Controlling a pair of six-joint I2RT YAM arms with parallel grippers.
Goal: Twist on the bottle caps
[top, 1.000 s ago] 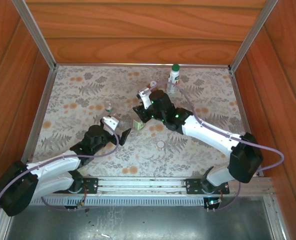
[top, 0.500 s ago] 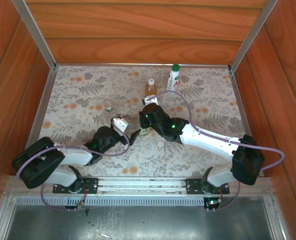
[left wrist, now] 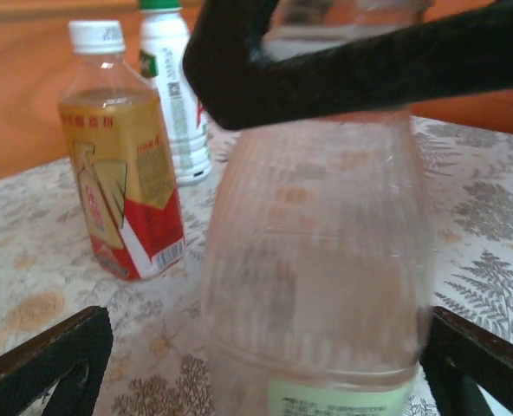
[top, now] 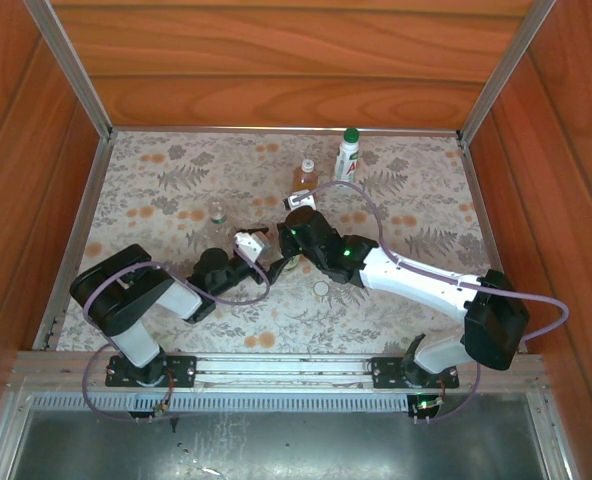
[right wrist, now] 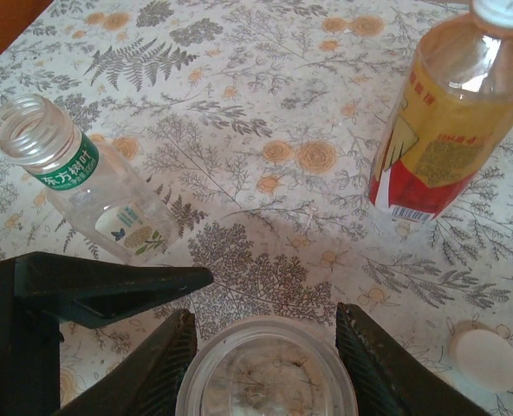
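Wooden walls box a fern-print tabletop; right hand grips clear bottle

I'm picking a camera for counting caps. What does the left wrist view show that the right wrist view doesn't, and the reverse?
Left wrist, not right wrist: the white plastic bottle with a dark green cap, standing behind the amber one. Right wrist, not left wrist: the tiny clear uncapped bottle with a green band, a loose round white cap, and the open mouth of the large clear plastic bottle. Both: the amber bottle with red label and white cap, and that large clear plastic bottle close up.
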